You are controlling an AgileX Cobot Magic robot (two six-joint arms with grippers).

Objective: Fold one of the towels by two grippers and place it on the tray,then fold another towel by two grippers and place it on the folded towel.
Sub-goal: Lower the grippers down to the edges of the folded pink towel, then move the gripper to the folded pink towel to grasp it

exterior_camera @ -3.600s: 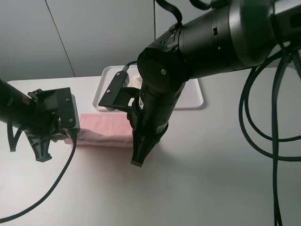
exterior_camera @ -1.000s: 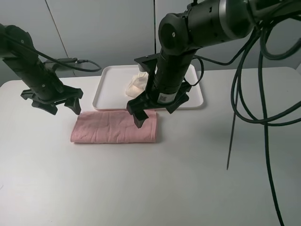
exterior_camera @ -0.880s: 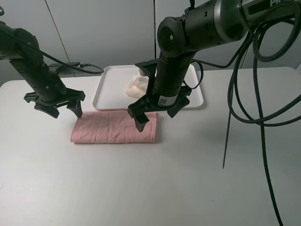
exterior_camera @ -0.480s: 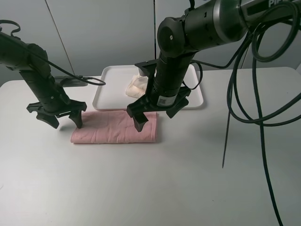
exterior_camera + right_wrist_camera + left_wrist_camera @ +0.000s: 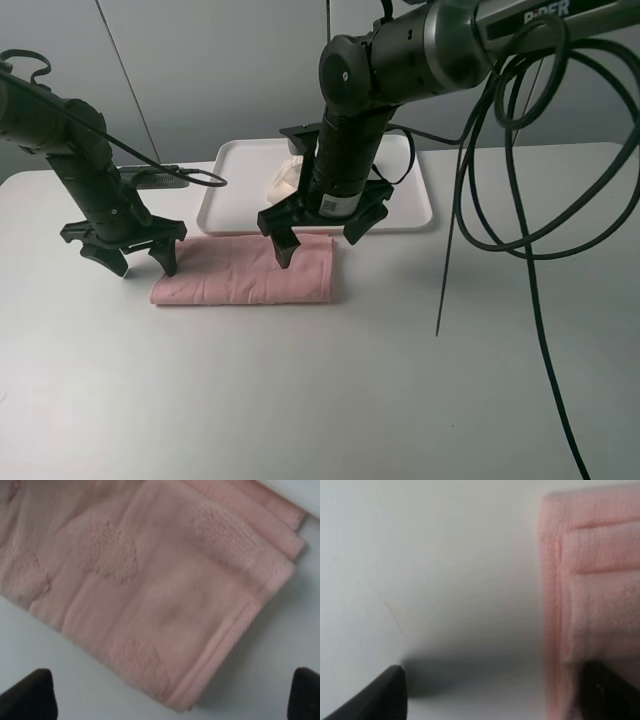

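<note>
A pink towel (image 5: 245, 272), folded into a long strip, lies on the white table in front of the tray (image 5: 405, 205). A cream towel (image 5: 285, 180) lies bunched on the tray's left part. My left gripper (image 5: 140, 262) is open and empty, low at the strip's left end. In the left wrist view one fingertip (image 5: 607, 690) is over the pink towel (image 5: 590, 595) and the other is over bare table. My right gripper (image 5: 318, 240) is open and empty, just above the strip's right end. The right wrist view shows the pink towel (image 5: 160, 590) between the spread fingertips (image 5: 27, 695).
Black cables hang from the right arm, one (image 5: 445, 290) dangling over the table to the right of the towel. A cable (image 5: 190, 178) runs from the left arm toward the tray. The table (image 5: 330, 400) spreads in front of the towel.
Both grippers moved away from the towel's front edge and swung to its ends. Over the last second the left gripper sank toward the left end and the right gripper shifted slightly left and back.
</note>
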